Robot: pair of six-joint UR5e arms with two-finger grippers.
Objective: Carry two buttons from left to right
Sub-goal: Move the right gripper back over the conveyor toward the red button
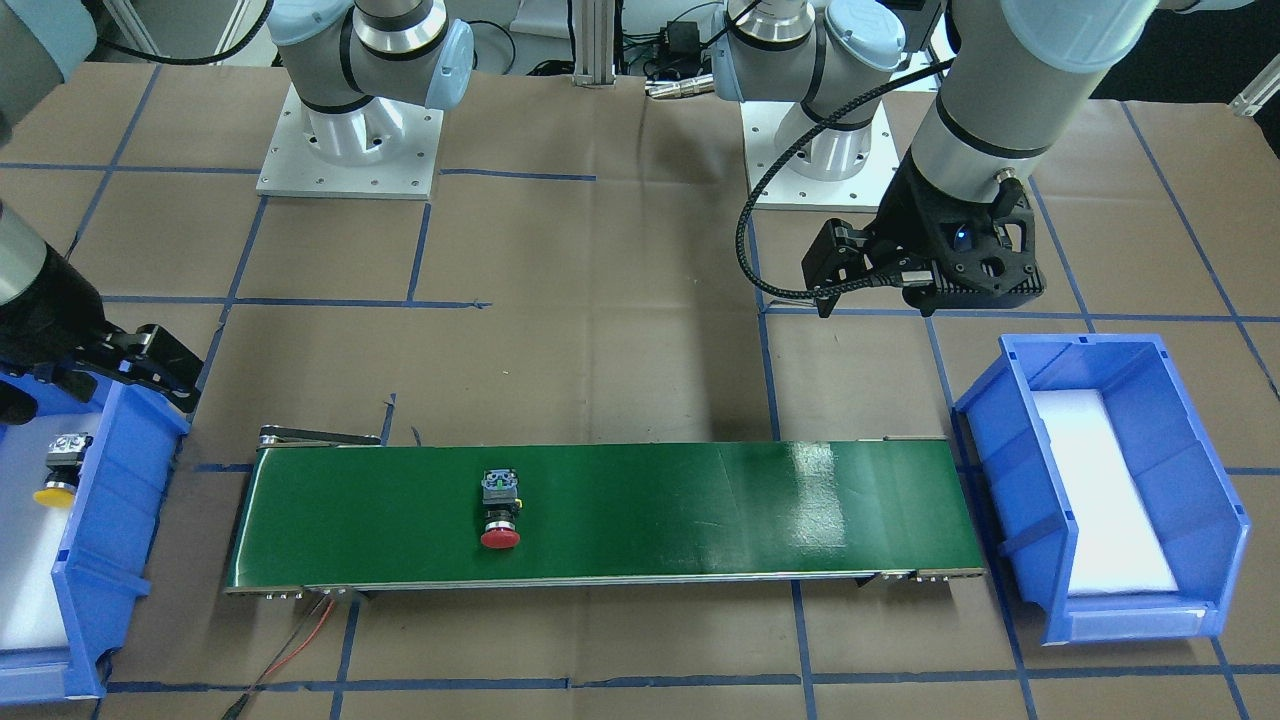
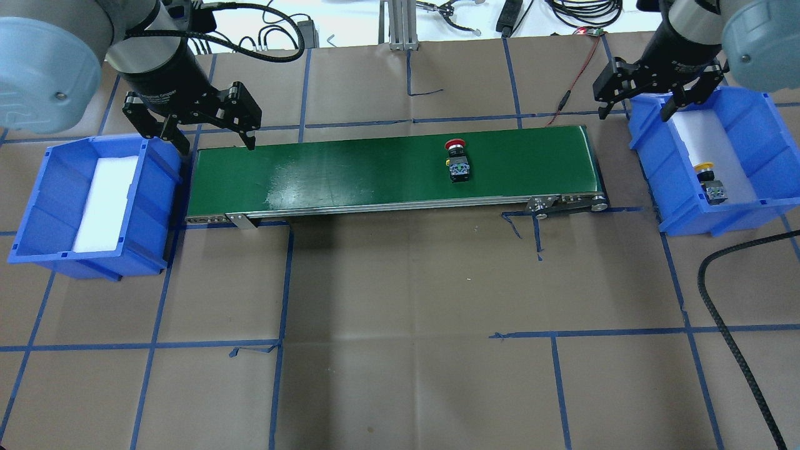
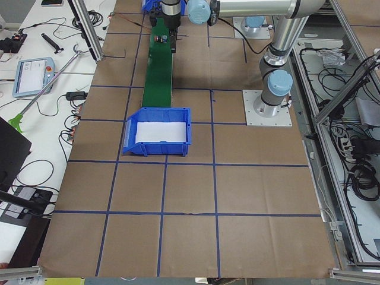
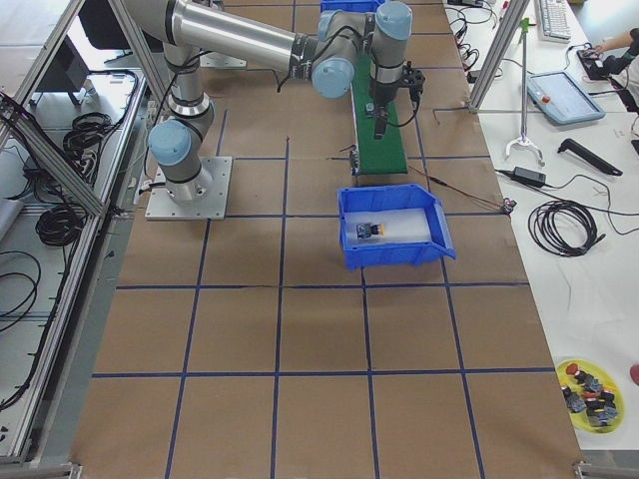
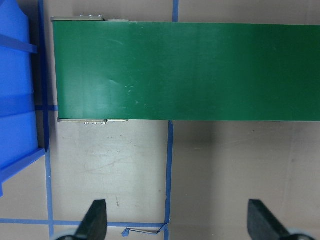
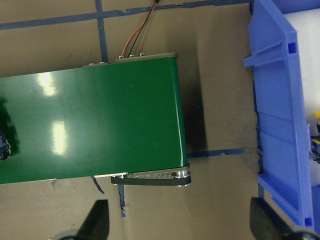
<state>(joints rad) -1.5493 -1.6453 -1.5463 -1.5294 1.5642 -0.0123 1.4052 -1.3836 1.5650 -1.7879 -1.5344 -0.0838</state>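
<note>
The red-capped button (image 2: 457, 160) lies on its side on the green conveyor belt (image 2: 350, 172), right of the middle; it also shows in the front view (image 1: 500, 510). The yellow-capped button (image 2: 709, 181) lies in the blue bin (image 2: 769, 125) at the belt's right end, also in the front view (image 1: 60, 470). My left gripper (image 2: 217, 145) is open and empty above the belt's left end. My right gripper (image 2: 634, 114) is open and empty above the gap between the belt's right end and the bin. The wrist views show both open grippers, the left one (image 5: 178, 222) and the right one (image 6: 181, 222).
A second blue bin (image 2: 50, 206) with only white foam stands at the belt's left end. A red-black wire (image 2: 578, 75) runs from the belt's far right corner. A thick black cable (image 2: 731, 350) lies at the near right. Brown paper with blue tape lines covers the table.
</note>
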